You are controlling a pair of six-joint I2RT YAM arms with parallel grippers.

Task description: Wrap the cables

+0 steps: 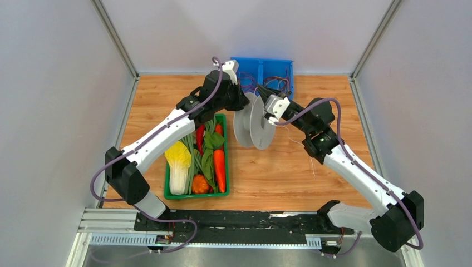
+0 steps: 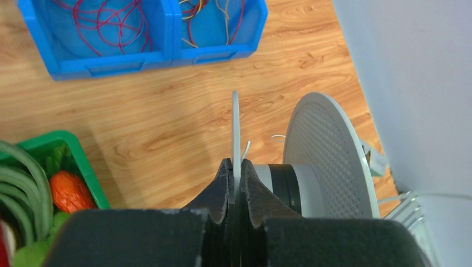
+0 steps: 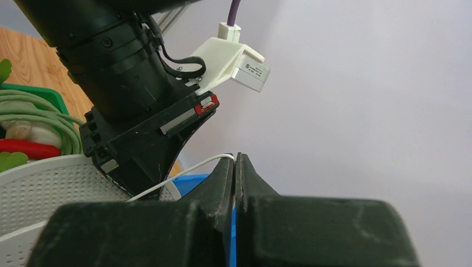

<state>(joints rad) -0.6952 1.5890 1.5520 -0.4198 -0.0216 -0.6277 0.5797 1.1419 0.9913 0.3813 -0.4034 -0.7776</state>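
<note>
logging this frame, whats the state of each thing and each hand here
pale-grey flat round plastic spool: on edge, one flange pinched by left hand
thin white wire: pinched in right hand, running toward the spool
left hand: shut on spool
right hand: shut on wire
blue plastic bin: open, wire coils inside
green plastic crate: full of vegetables

Light-brown wood-grain table top (image 1: 278, 178), walled in grey on three sides. A green rectangular plastic crate (image 1: 196, 195) filled with vegetables (image 1: 178, 167) is set on its left half, and a blue two-compartment plastic bin (image 1: 261, 60) holding thin wire coils (image 2: 106, 22) is placed at the far edge. A pale-grey flat round spool (image 1: 261, 125) is seen on edge over the middle; contact with the wood cannot be told.
</note>
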